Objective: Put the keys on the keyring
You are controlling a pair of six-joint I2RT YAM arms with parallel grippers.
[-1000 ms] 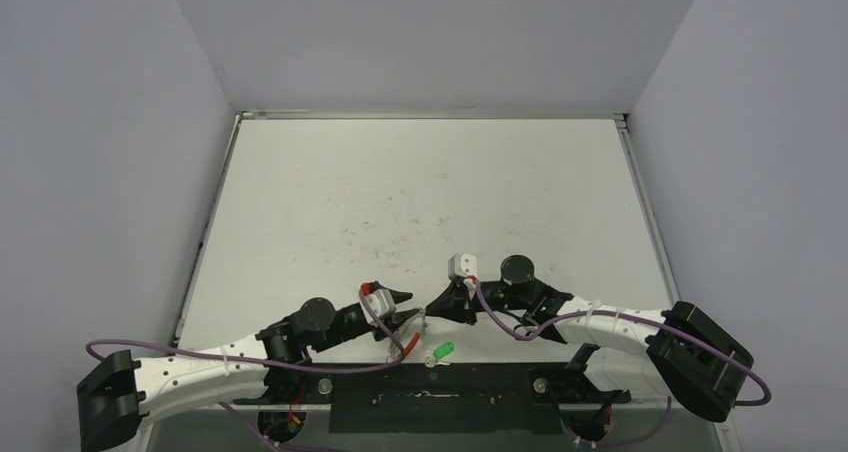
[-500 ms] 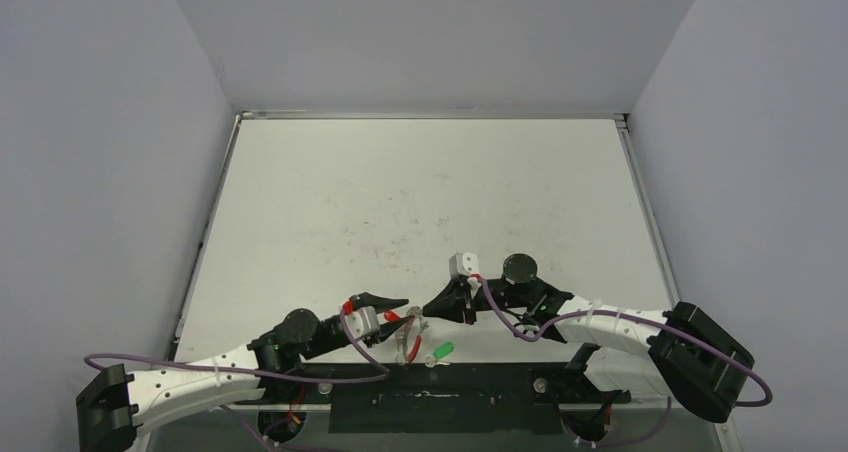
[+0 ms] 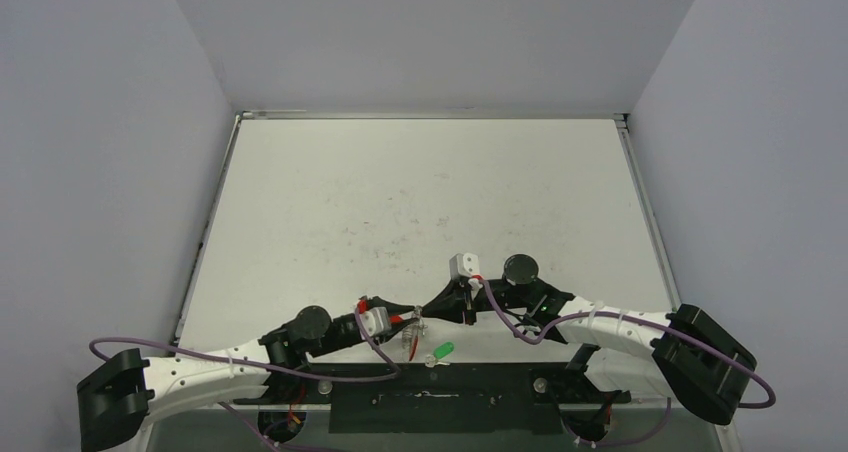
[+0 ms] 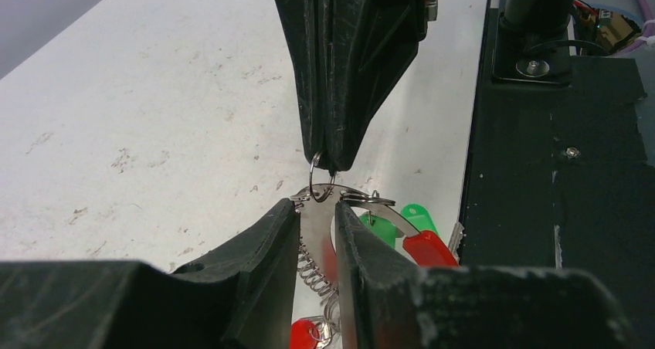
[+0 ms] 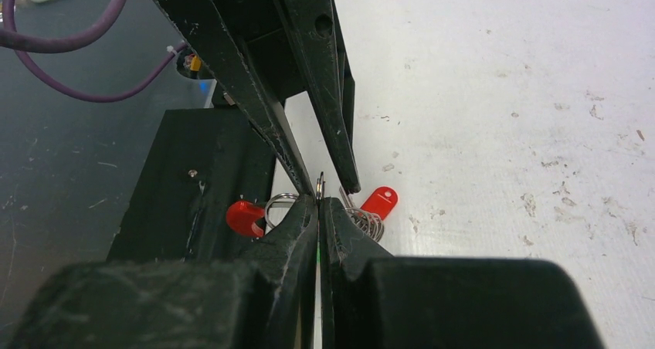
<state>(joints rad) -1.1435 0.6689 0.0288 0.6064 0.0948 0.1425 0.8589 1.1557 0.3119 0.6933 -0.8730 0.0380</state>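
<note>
keyring between left jaws and right jaws, key just right, on table

Open table beyond; right gripper directly before left gripper.

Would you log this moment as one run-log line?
right gripper shut on small metal ring | left gripper narrowly astride keyring, grip unclear | green key on table

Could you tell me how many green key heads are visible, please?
2, side by side in the left wrist view: one green head nearer the black base plate, the other green head partly hidden behind metal.
</note>
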